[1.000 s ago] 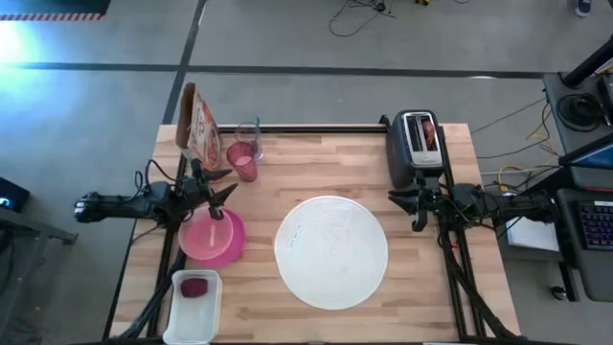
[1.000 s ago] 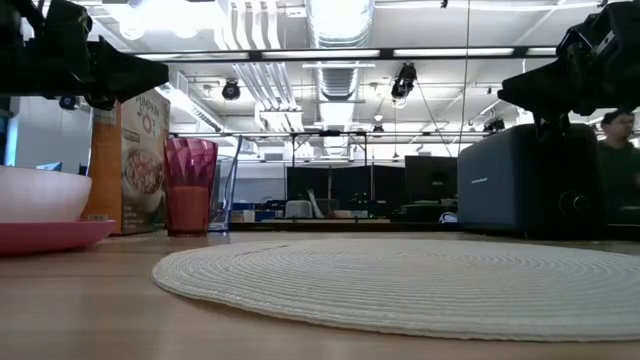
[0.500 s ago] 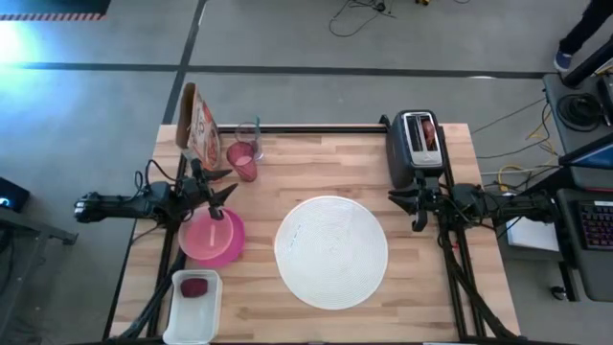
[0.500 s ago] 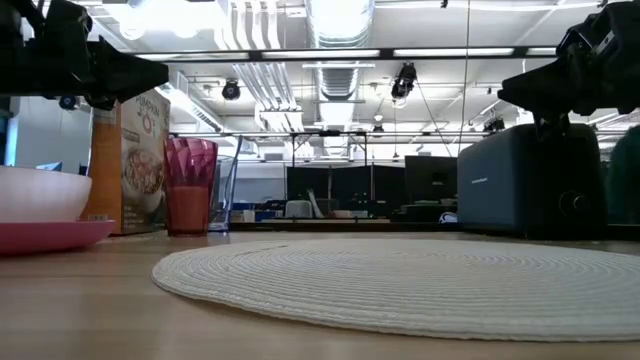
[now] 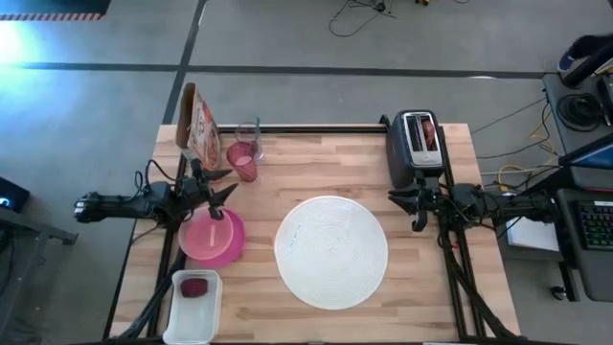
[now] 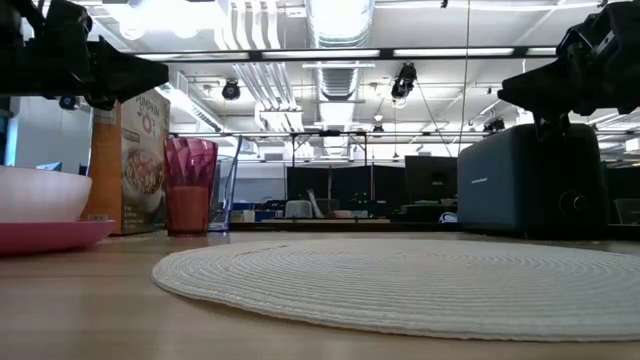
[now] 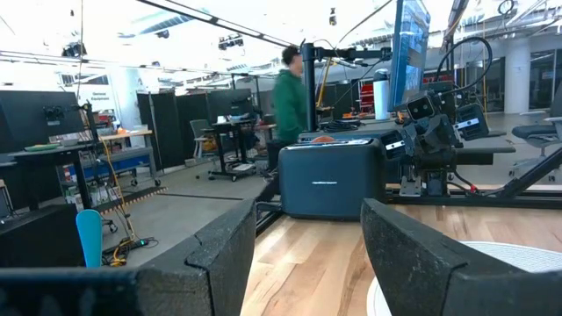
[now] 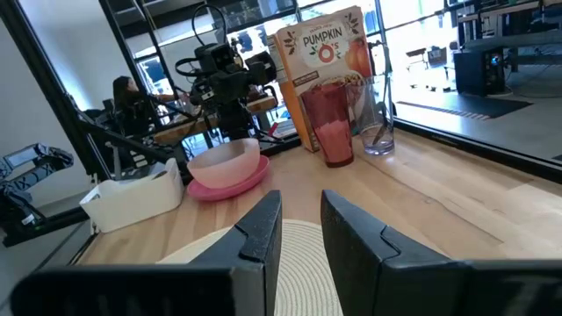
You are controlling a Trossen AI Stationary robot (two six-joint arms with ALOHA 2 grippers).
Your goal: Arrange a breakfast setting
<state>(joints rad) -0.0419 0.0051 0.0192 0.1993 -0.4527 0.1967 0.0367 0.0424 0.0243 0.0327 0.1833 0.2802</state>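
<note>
A big round white woven mat lies mid-table. At the left, a pale pink bowl sits on a magenta plate. The pink tumbler and the clear glass, with a slim utensil in it, stand at the far left. A dark red fruit rests in a white tray. The bagel sticks up from the toaster's slot. My left gripper hovers open by the bowl's far rim. My right gripper hovers at the right edge, its fingers a narrow gap apart, nothing between them.
A cereal box stands at the far left corner beside the glass. The dark toaster stands at the far right, just beyond my right gripper. The white tray sits at the near left corner. A person is in the room beyond.
</note>
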